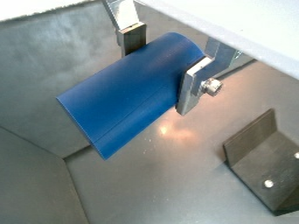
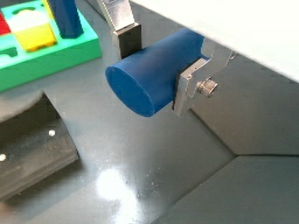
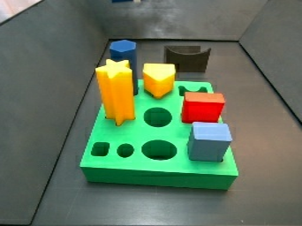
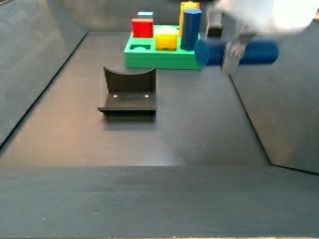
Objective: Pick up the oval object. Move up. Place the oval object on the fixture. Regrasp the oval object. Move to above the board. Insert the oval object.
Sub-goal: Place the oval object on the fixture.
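My gripper (image 1: 163, 63) is shut on the oval object (image 1: 122, 101), a dark blue peg with smooth rounded sides, held lying sideways between the two silver fingers. Its flat oval end shows in a wrist view (image 2: 146, 83). In a side view the gripper (image 4: 230, 47) holds the peg (image 4: 258, 51) in the air, to the right of the fixture (image 4: 129, 91) and beside the green board (image 4: 162, 58). The fixture also shows in both wrist views (image 1: 263, 162) (image 2: 30, 144) and at the back of a side view (image 3: 186, 58). The gripper is out of that side view.
The board (image 3: 160, 146) carries a yellow star peg (image 3: 115, 88), a yellow piece (image 3: 160, 79), a red cube (image 3: 203, 108), a grey-blue cube (image 3: 209, 141) and a blue hexagonal peg (image 3: 123, 51). Several holes in it are open. Grey walls ring the floor.
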Available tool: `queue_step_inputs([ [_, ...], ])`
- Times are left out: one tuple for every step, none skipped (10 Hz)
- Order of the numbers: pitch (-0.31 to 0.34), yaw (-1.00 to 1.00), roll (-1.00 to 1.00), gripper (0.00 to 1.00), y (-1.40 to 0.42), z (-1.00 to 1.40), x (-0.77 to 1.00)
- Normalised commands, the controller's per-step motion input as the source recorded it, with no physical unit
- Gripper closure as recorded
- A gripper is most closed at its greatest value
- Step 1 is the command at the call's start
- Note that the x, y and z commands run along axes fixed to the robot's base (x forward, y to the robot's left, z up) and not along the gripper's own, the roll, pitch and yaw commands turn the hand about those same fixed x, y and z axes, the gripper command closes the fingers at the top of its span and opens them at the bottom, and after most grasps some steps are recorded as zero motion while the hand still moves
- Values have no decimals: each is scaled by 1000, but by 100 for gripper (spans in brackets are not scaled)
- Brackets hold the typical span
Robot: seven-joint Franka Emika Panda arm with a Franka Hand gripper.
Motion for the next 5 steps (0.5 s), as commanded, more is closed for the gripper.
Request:
queue_step_inputs([
  [-14, 1000, -34, 100, -1000, 112, 868],
  [-13, 1000, -33, 100, -1000, 70, 876],
  [-10, 1000, -34, 100, -1000, 71, 938],
  [-8, 1000, -35, 100, -1000, 69, 986],
  [-1, 1000, -38, 100, -835, 45, 1000],
])
